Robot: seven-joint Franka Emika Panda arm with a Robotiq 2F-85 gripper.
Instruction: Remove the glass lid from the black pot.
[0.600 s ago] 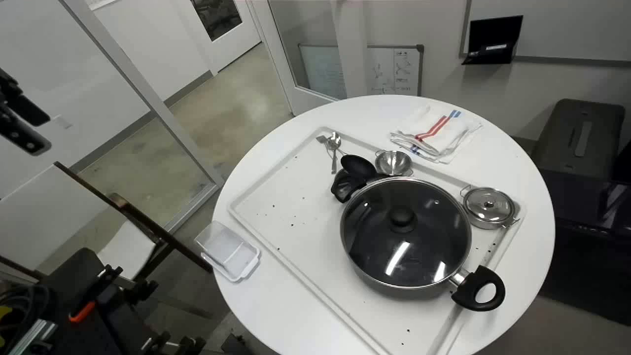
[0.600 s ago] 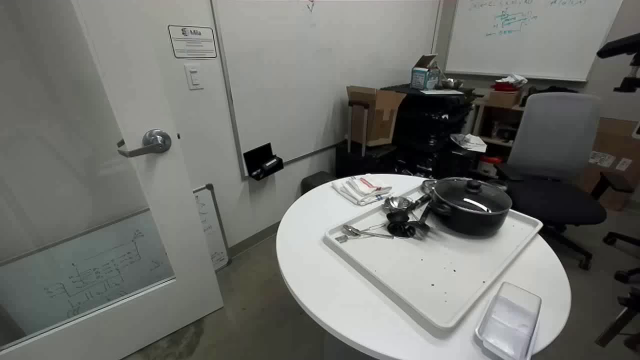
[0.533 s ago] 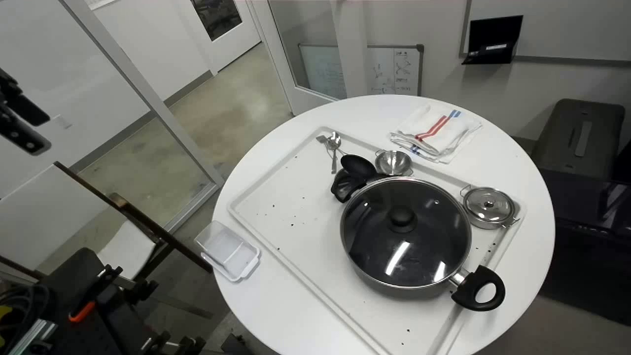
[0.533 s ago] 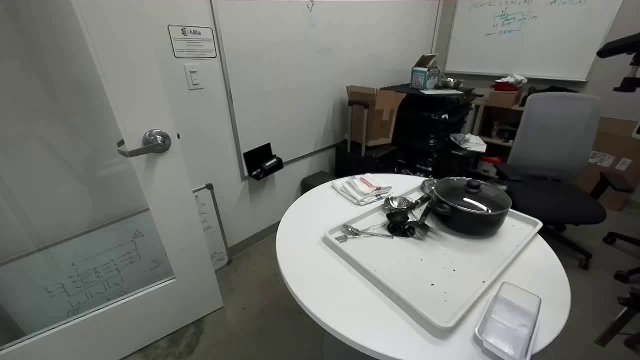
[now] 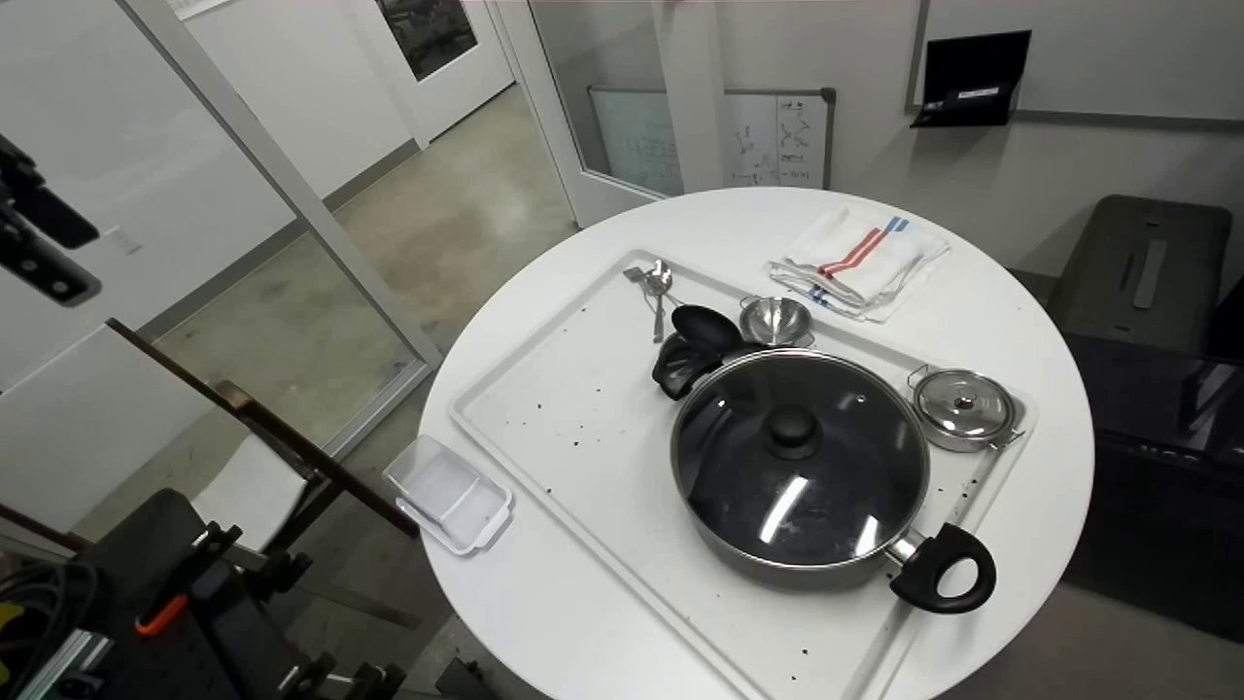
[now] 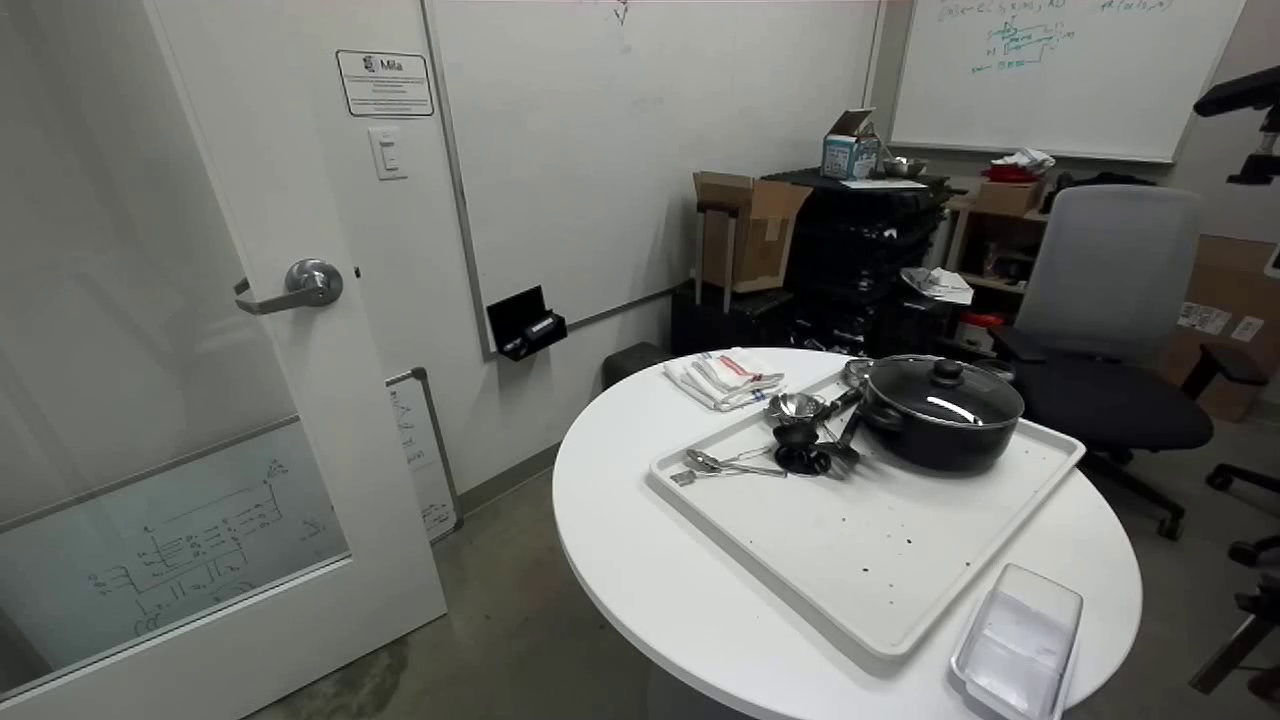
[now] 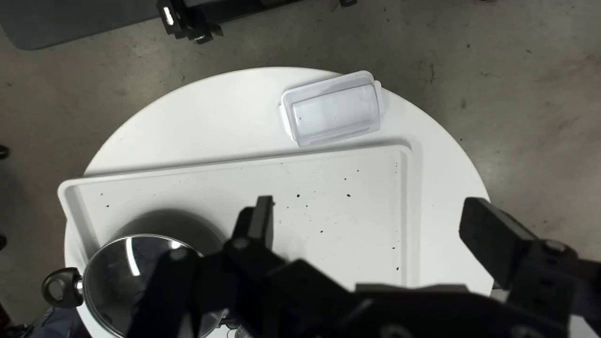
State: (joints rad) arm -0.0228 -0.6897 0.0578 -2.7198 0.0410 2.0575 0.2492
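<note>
At the left edge of an exterior view we have the fingers [image 5: 49, 270], well apart from everything on the worktop [image 5: 573, 622]; the wrist view shows them spread wide with nothing held between. Against half a second ago, we can find no shift in them or in anything else, so we judge that the task has yet to get under way.

Moving right, the clear plastic container [image 5: 452, 498] sits on the worktop just beside the tray [image 5: 622, 467]. On the tray we pass the metal spoon [image 5: 660, 279], then the black utensils [image 5: 708, 329] bunched at the edge of the black pot [image 6: 945, 442]; we cannot tell whether they touch it.

Then comes what matters to us: the glass lid [image 5: 800, 472] lies on the black pot, covering it, its dark knob [image 5: 794, 428] uppermost and untouched. With no change there, the whole removal remains, as we see it: bring the spread fingers across, lower them astride the knob, close and lift straight up.

Last, to the right, the small metal pot [image 5: 964, 413] stands just beside the black pot; a lid swung low that way could knock it, so we would want good height before any sideways move.
</note>
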